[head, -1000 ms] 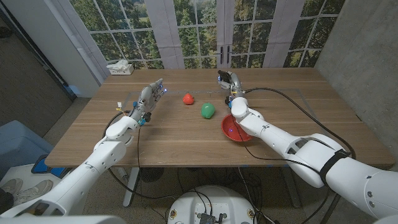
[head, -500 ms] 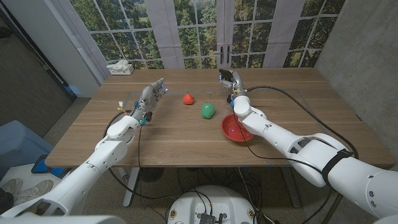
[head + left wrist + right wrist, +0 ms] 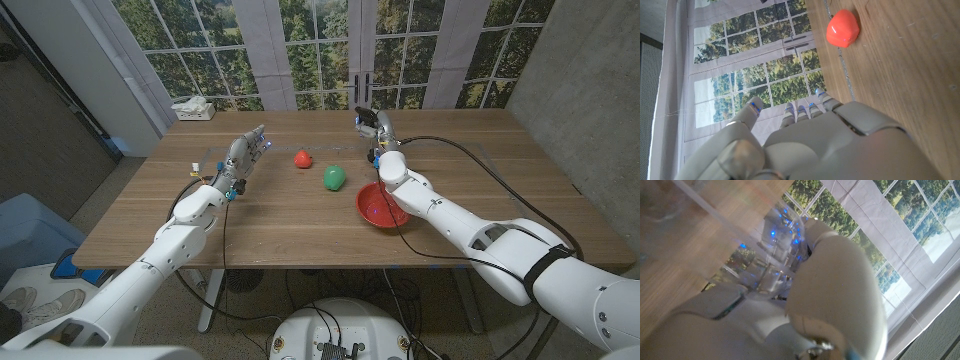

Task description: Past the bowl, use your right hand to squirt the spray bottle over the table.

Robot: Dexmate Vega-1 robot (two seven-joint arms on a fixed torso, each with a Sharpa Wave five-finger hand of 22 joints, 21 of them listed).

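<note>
Beyond the red bowl (image 3: 379, 207), your right hand (image 3: 374, 128) has drifted slightly farther out over the bench (image 3: 280, 215), fingers clenched on the clear spray bottle (image 3: 762, 255), so you look placed to squirt, while your left hand (image 3: 243, 153) waits released.

A red fruit-like piece (image 3: 302, 158) sits mid-table, and a green one (image 3: 334, 177) lies just beside it, nearer the front edge. Off at the far left corner rests a white tissue box (image 3: 193, 108).
</note>
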